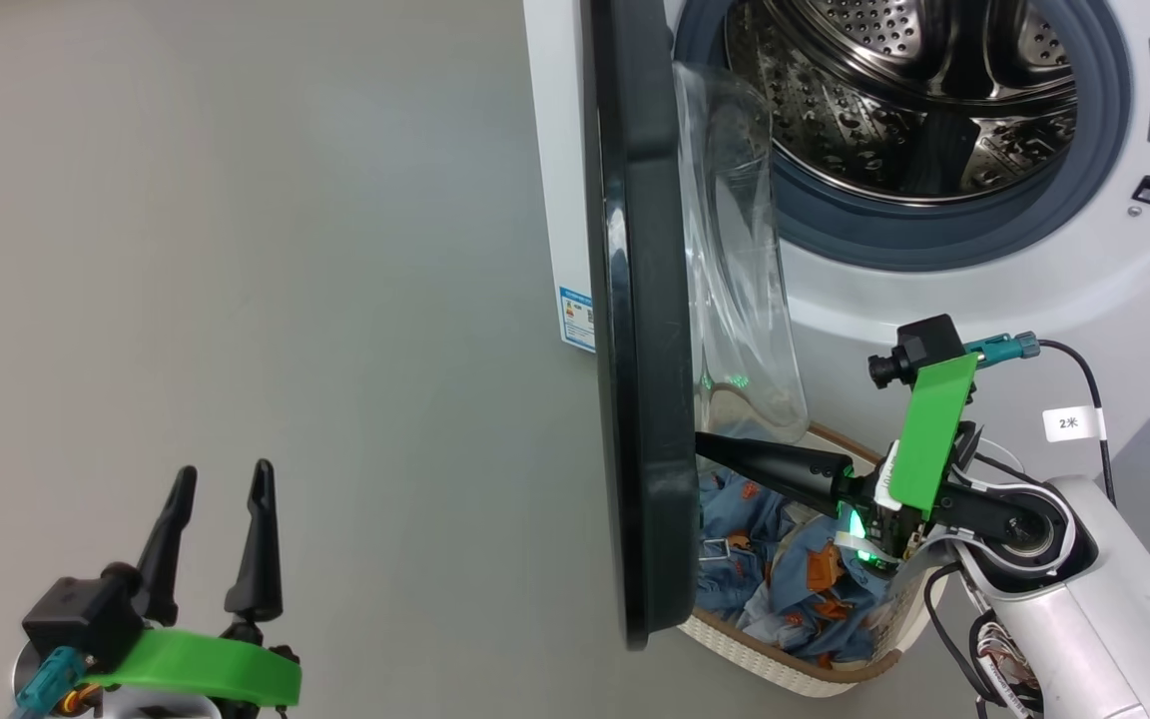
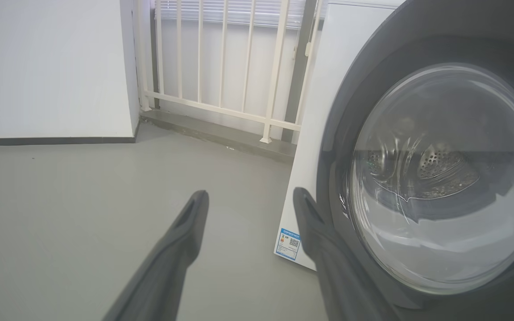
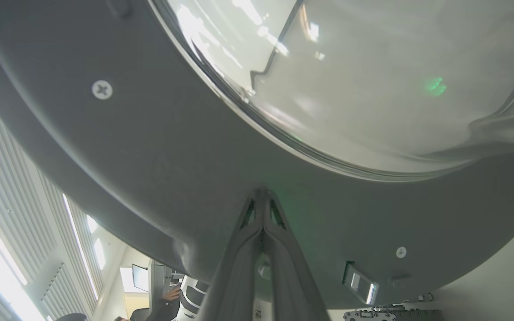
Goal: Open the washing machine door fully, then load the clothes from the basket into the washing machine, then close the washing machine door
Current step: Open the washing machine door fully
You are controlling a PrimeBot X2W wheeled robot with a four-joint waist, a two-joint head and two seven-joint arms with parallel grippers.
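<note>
Plainly, the step in hand is the first one: the washing machine door (image 1: 640,330) stands edge-on to the robot at twelve o'clock, roughly square to the front of the washing machine (image 1: 984,290), so I judge it only part open.

The right gripper (image 1: 710,444) is closed with nothing in it, and its joined fingertips rest against the door's inner face, low down, just under the glass bowl (image 1: 735,260). The left gripper (image 1: 224,469) hangs at seven o'clock with its fingers spread, holding nothing, well apart from the door. The basket (image 1: 785,671) sits on the floor at five o'clock, partly under the door's lower edge, with the clothes (image 1: 795,569) inside it.

To finish well, the push should go toward nine o'clock and follow the door's arc. The tips should stay on the dark rim rather than the glass, and the arm should stay above the basket.

The head view alone gives the door's angle, the basket and the bare drum (image 1: 894,90). The right wrist view confirms contact on the rim. The left wrist view supplies the door's outer face, a railing (image 2: 221,67) beyond, and open floor for the swing.
</note>
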